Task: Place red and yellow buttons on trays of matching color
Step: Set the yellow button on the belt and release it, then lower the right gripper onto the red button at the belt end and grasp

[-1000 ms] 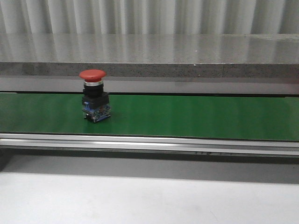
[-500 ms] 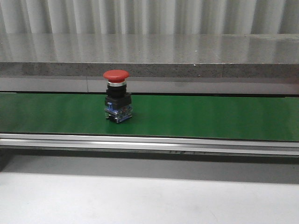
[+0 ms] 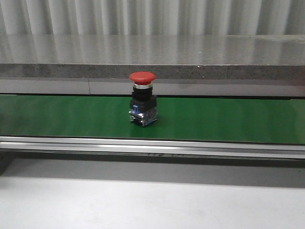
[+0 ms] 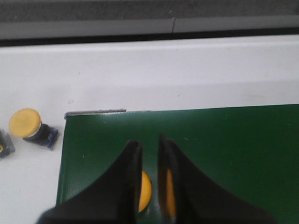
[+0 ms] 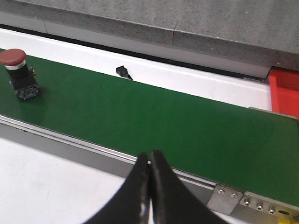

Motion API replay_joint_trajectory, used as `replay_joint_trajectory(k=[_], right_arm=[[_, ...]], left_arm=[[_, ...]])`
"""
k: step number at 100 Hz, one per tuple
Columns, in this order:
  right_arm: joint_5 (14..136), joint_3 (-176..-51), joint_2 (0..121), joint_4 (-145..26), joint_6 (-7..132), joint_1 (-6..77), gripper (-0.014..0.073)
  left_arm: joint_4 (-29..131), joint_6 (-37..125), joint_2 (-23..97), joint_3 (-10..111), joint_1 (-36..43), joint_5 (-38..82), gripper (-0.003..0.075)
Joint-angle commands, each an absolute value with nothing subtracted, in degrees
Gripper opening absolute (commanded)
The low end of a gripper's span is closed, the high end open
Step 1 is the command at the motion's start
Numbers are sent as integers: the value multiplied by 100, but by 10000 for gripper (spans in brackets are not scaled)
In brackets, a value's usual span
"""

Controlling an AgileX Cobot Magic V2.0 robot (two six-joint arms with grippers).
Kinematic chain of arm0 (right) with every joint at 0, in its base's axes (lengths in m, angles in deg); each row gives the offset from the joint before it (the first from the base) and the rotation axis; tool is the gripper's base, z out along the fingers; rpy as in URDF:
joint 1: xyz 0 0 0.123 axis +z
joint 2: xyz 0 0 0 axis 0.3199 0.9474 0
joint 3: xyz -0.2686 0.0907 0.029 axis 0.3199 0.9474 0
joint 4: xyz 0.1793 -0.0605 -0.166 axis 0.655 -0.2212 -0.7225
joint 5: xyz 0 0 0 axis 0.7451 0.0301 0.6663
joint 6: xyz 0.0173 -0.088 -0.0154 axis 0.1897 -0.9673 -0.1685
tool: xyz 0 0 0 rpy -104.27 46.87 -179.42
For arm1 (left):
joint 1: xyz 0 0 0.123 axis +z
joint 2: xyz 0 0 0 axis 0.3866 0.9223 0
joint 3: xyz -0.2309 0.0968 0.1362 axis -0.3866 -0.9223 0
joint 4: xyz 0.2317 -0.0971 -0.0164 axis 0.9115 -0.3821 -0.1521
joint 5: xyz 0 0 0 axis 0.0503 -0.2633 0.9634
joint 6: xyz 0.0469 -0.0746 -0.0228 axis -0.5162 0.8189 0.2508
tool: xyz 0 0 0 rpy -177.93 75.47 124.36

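A red button (image 3: pixel 143 102) stands upright on the green belt (image 3: pixel 228 119), a little left of the middle; it also shows far off in the right wrist view as the red button (image 5: pixel 17 72). My right gripper (image 5: pixel 149 153) is shut and empty, over the belt's near rail. A corner of the red tray (image 5: pixel 285 91) shows past the belt's end. My left gripper (image 4: pixel 148 140) hangs over the belt end with a narrow gap between its fingers. A yellow button (image 4: pixel 145 191) lies on the belt beneath them, mostly hidden. The yellow tray is almost out of view.
Another yellow button (image 4: pixel 29 128) lies on its side on the white table beside the belt end, with part of a further object (image 4: pixel 3 145) at the frame edge. A grey stone ledge (image 3: pixel 152 57) runs behind the belt. A metal rail (image 3: pixel 152 145) borders its front.
The red button has travelled to the right along the belt, staying upright. Nothing else in the front view has moved.
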State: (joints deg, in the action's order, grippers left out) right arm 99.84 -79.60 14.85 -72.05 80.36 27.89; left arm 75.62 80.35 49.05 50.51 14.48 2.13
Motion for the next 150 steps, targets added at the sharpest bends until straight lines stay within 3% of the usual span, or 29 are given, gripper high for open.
replay_joint_trajectory(k=[1,31,71,103,115,137,144,150], right_arm=[[9577,-8112,1529,-7220,7978,2813,-65],[9572,-8112,1529,-7220,7978,2813,-65],[9394,-8124,1598,-7220,7978,2813,-65],[9692,-8975,2954,-7241,7983,3099,-56],[10051,-9582,3701,-7161,7989,3259,74],[10553,-10558,5104,-6955,7989,3443,565],[10787,-10844,5583,-6921,7989,3442,638],[10913,-11075,6000,-6902,7989,3442,652]], left_arm=[[7512,8010,4360,4873,1210,930,-20],[7502,8010,2960,3497,658,1530,-20],[7032,8010,1210,2259,630,1140,-20],[7032,8010,918,2213,630,975,-20],[7032,8010,918,2203,630,975,-20],[7032,8010,918,2204,630,975,-20],[7032,8010,918,2204,630,975,-20],[7032,8010,918,2204,630,975,-20]])
